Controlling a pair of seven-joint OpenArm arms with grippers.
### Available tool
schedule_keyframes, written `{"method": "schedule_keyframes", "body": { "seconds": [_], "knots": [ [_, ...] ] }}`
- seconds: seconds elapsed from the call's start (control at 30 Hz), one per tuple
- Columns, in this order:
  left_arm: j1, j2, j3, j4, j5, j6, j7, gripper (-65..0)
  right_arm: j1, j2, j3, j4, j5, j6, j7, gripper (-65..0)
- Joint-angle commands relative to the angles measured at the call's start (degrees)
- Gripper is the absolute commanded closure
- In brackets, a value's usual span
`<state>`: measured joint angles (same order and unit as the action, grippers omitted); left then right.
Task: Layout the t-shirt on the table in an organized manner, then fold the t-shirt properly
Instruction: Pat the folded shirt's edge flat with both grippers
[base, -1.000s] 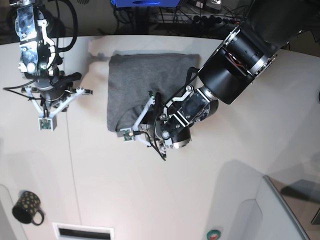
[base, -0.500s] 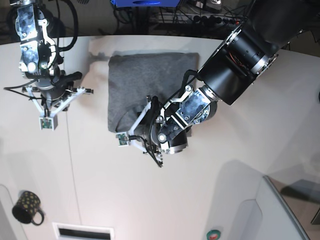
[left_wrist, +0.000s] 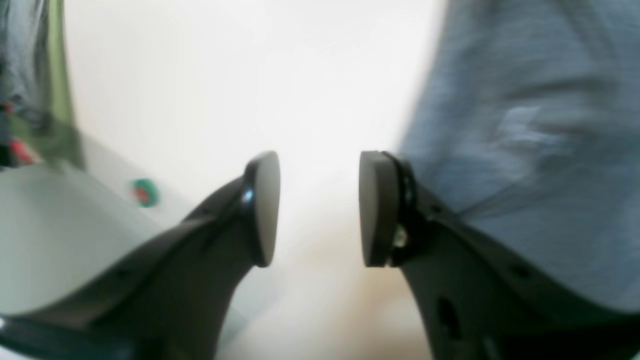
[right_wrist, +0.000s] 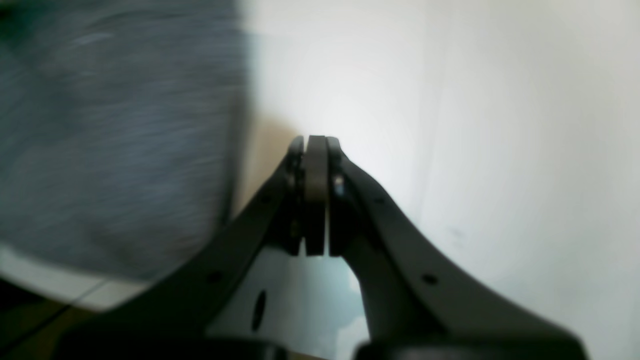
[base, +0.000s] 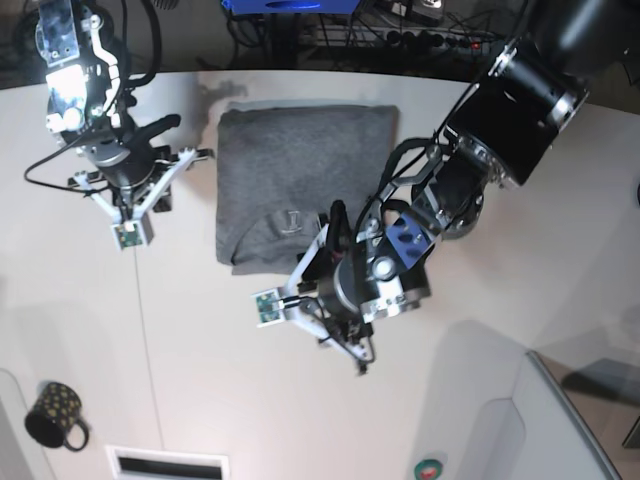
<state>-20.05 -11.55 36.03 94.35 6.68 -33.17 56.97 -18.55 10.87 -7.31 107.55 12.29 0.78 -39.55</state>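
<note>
T-shirt (base: 290, 180): folded grey rectangle on table (base: 500, 300), long axis near-to-far, neckline toward camera. Left gripper (left_wrist: 319, 207): jaws parted, empty. Right gripper (right_wrist: 316, 195): jaws clenched, empty.

The right gripper (right_wrist: 316, 192) hung with its pads pressed flat together — nothing between them — above the white table (right_wrist: 500, 125), the blurred grey t-shirt (right_wrist: 115, 140) lying off to its left.

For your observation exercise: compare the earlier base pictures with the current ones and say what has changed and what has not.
The left gripper let go of the t-shirt, opened, and backed off its near edge onto bare table. The right gripper, shut on nothing, shifted slightly toward the shirt. The shirt stayed folded; the mug did not move.
</note>
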Motion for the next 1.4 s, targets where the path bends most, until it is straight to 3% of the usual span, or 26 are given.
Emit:
{"method": "schedule_keyframes", "body": {
  "seconds": [0.0,0.03,0.07,0.17,0.37,0.57,0.67,0.8,0.9,1.2,1.37],
  "knots": [
    [2.5,0.1,-4.3,3.2,0.5,0.2,0.3,-12.7,-0.8,0.2,-0.7,1.4,0.0,1.8,1.9,0.0],
    [6.3,0.2,-8.2,5.5,0.6,0.2,0.2,-2.1,-1.6,0.2,-1.6,1.8,0.0,3.7,3.2,0.0],
    [9.8,0.2,-11.5,7.9,0.6,0.2,0.1,0.0,-2.8,0.2,-2.5,1.8,0.0,5.3,4.7,0.0],
    [19.0,0.0,-18.1,13.3,0.6,0.2,-1.1,0.0,-5.1,0.2,-5.2,1.7,0.0,7.1,8.2,0.0],
    [35.0,0.0,-27.7,13.6,1.2,0.3,-18.5,0.0,-5.5,0.2,-12.7,0.7,-0.1,7.1,11.2,0.0],
    [36.6,0.1,-27.6,6.6,0.7,0.5,-20.1,0.0,-4.7,0.2,-14.5,-4.4,-0.1,7.1,13.0,0.0],
    [36.1,0.2,-27.7,2.8,0.7,0.5,-20.5,0.0,-4.6,-0.2,-14.4,-8.0,-0.1,7.1,16.5,0.0],
    [36.1,0.2,-27.7,-2.0,1.1,0.5,-26.0,0.0,-4.1,-0.5,-14.2,-12.9,-0.1,7.1,20.0,0.0],
    [36.1,0.2,-28.1,-4.0,0.7,0.5,-27.1,0.0,-3.7,-0.5,-14.3,-15.7,-0.1,7.1,21.2,0.0],
    [36.5,0.2,-30.9,3.9,0.6,0.5,-26.8,0.0,-5.3,-0.1,-14.1,-11.5,-0.1,7.1,22.5,0.0],
    [38.7,0.1,-37.3,8.8,0.6,0.5,-26.9,0.0,-8.8,3.3,-13.7,-3.7,-0.2,7.1,22.5,0.0]
  ]
}}
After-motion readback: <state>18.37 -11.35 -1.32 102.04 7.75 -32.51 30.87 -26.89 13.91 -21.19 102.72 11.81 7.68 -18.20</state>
